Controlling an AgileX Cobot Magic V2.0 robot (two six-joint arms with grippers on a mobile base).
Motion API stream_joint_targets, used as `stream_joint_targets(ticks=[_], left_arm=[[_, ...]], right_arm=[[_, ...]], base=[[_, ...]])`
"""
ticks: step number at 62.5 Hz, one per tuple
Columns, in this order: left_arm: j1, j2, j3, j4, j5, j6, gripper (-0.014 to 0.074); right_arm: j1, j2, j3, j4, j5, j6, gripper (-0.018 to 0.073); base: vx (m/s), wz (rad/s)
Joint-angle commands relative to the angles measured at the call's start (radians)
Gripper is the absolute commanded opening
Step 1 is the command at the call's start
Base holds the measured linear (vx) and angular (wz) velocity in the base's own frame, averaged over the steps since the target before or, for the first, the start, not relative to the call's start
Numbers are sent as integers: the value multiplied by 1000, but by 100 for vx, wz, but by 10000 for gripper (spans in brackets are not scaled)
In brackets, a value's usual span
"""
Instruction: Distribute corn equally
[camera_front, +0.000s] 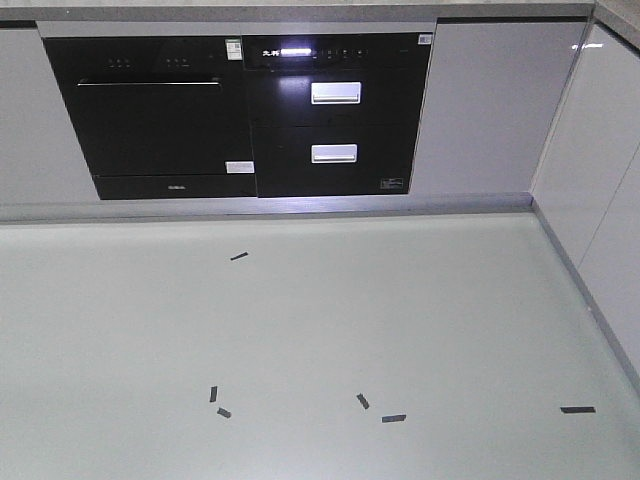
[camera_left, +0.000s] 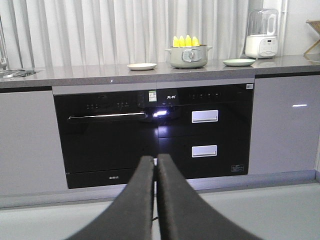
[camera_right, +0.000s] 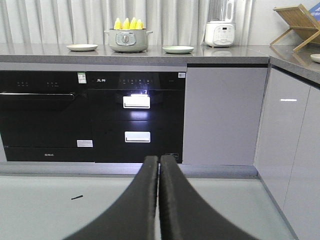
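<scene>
Several yellow corn cobs (camera_left: 185, 41) stand tips-up in a grey pot (camera_left: 188, 57) on the far countertop; the right wrist view shows the same corn (camera_right: 128, 23) in the pot (camera_right: 128, 41). A cream plate (camera_left: 142, 66) lies left of the pot and a green plate (camera_left: 238, 62) right of it. My left gripper (camera_left: 155, 159) is shut and empty, held level at about counter height and far from the counter. My right gripper (camera_right: 159, 159) is likewise shut with nothing in it.
Black built-in appliances (camera_front: 240, 115) fill the cabinet front under the counter. White cabinets (camera_right: 287, 150) run along the right. A blender (camera_left: 261, 33) and a wooden rack (camera_right: 297, 22) stand on the counter. Black tape marks (camera_front: 393, 418) dot the pale floor.
</scene>
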Motion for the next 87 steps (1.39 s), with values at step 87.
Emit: stream_joint_targets(ticks=[87], left_arm=[[1,-17,14,-7,-78,-11,-6]], right_arm=[[2,-4,11,-3,-74,-1,-3]], base=[[0,0]])
